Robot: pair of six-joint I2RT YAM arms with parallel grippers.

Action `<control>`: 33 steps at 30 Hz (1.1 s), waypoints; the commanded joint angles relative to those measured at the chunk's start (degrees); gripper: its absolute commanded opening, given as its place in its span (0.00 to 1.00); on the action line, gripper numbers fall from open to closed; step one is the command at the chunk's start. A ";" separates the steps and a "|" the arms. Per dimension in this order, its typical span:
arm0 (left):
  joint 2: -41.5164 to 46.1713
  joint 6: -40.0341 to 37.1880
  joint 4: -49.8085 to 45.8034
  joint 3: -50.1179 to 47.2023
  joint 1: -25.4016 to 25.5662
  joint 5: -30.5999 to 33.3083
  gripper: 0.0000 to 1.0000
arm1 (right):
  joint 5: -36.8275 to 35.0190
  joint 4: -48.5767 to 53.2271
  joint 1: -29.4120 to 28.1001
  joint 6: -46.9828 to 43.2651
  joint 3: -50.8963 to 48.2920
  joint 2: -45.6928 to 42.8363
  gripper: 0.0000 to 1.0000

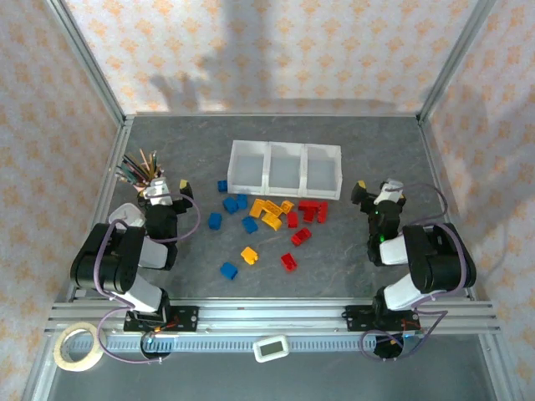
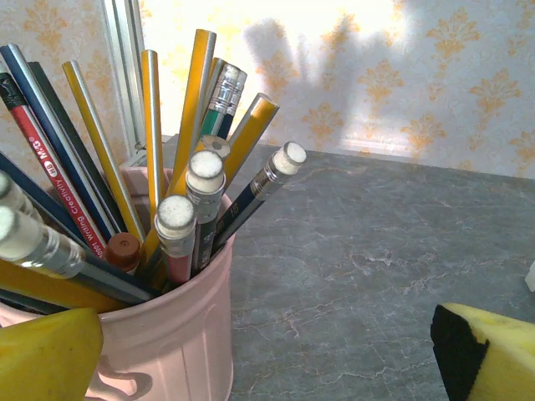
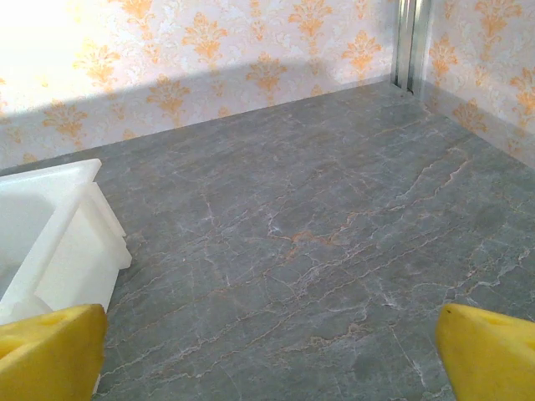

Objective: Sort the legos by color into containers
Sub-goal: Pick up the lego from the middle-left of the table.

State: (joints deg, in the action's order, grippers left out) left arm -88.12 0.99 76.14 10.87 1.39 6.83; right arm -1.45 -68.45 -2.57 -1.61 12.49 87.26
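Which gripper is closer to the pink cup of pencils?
Left. The left gripper sits right beside the pink cup; the right gripper is far across the table, beyond the legos.

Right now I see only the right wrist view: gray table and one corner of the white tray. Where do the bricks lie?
Observer: In the top view the legos lie loose on the table in front of the tray; its compartments look empty.
Operator: Are the colours mixed?
Observer: Roughly grouped: blue bricks to the left, yellow bricks in the middle, red bricks to the right.
Operator: What does the left arm face?
Observer: The left pincer is open, facing a pink cup of pencils.
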 commanded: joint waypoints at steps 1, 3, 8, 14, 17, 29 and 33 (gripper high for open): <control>0.05 -0.31 0.55 0.99 -0.10 -0.04 1.00 | 0.40 -1.53 0.06 -0.86 0.96 -0.30 1.00; 0.05 -0.43 0.57 0.91 -0.15 -0.10 1.00 | 0.40 -1.58 0.08 -0.85 1.00 -0.26 1.00; 0.05 -0.39 0.59 0.91 -0.07 0.00 1.00 | 0.40 -1.62 0.08 -0.84 1.02 -0.27 1.00; 0.05 -0.38 0.59 0.97 -0.08 -0.06 1.00 | 0.40 -1.64 0.06 -0.85 0.96 -0.28 1.00; 0.05 -0.38 0.55 0.99 -0.07 -0.09 1.00 | 0.40 -1.62 0.11 -0.85 0.96 -0.25 1.00; 0.08 -0.29 0.51 0.97 -0.07 -0.04 1.00 | 0.40 -1.61 0.10 -0.77 0.96 -0.32 1.00; 0.05 -0.03 0.59 0.91 -0.09 0.75 1.00 | 0.41 -1.77 0.08 -0.77 0.87 -0.37 1.00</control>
State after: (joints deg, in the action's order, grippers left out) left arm -88.12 0.99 76.14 10.87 1.39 6.87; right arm -1.43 -68.45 -2.57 -1.61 12.49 87.26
